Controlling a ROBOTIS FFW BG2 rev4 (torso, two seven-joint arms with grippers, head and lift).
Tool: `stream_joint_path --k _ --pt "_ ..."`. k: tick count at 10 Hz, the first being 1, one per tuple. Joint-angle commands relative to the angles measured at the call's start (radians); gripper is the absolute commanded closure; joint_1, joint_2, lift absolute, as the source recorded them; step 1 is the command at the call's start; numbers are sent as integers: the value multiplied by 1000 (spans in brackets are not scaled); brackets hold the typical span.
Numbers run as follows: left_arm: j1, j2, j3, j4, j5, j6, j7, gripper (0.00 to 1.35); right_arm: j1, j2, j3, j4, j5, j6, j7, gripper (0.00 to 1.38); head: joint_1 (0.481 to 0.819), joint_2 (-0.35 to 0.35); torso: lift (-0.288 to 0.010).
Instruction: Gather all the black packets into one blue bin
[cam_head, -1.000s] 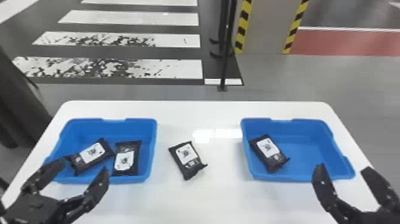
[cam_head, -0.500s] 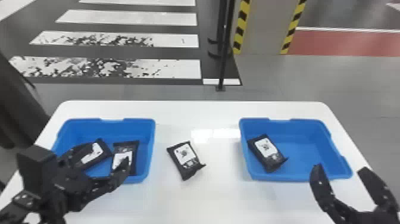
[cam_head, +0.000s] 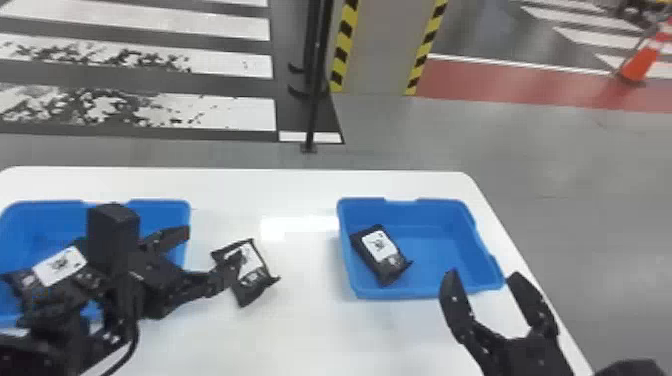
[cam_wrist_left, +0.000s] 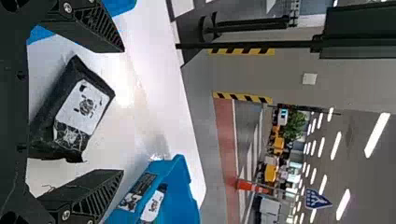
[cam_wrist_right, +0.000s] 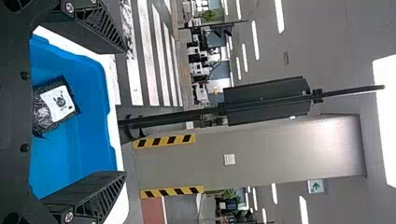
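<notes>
Loose black packet (cam_head: 256, 265): on the bench (cam_head: 300, 335), between bins
Left blue bin (cam_head: 160, 204): has a black packet (cam_head: 60, 266)
Right blue bin (cam_head: 435, 260): one black packet (cam_head: 380, 247) inside
Left pincer (cam_head: 210, 247): wide apart, near loose packet
Right pincer (cam_head: 483, 276): apart, near right bin

A: How are the parts arranged on the table (cam_head: 300, 340)?

B: Left, the left bin (cam_head: 160, 203); right, the right bin (cam_head: 435, 260). Between them, directly on the table, lies the loose packet (cam_head: 256, 270), apart from the right bin and closer to the left bin.

A: And within each bin?

B: Left bin: a first packet (cam_head: 60, 265); part of the interior is hidden. Right bin: a second packet (cam_head: 382, 252), lying aslant in the left half, near the left wall.

A: What stands behind?

B: Beyond the table's far edge, a post (cam_head: 314, 100) rises from the floor (cam_head: 500, 145). Behind and right of it, a pillar (cam_head: 380, 50); left, a crosswalk (cam_head: 135, 110); far right, a cone (cam_head: 640, 60).
</notes>
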Motion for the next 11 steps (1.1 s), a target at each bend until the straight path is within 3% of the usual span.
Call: stream_joint_path --k 1,4,6,8,11 --pt "-98 -12 -39 74 -30 92 4 104 -5 3 5 3 -3 0 1 93 695 -249 -110" --pt "-240 -47 -59 217 -98 166 12 101 -2 1 5 3 -9 0 3 93 695 -238 -110" --pt "-319 -47 -128 268 -131 193 11 99 -5 0 7 3 -9 0 4 93 695 -237 -110" --pt "-334 -42 -160 278 -139 306 1 99 -2 0 9 3 -11 0 6 93 695 -253 -110" --pt "-432 -27 -306 396 -129 313 -25 85 -7 0 13 8 -15 0 6 93 695 -271 -110"
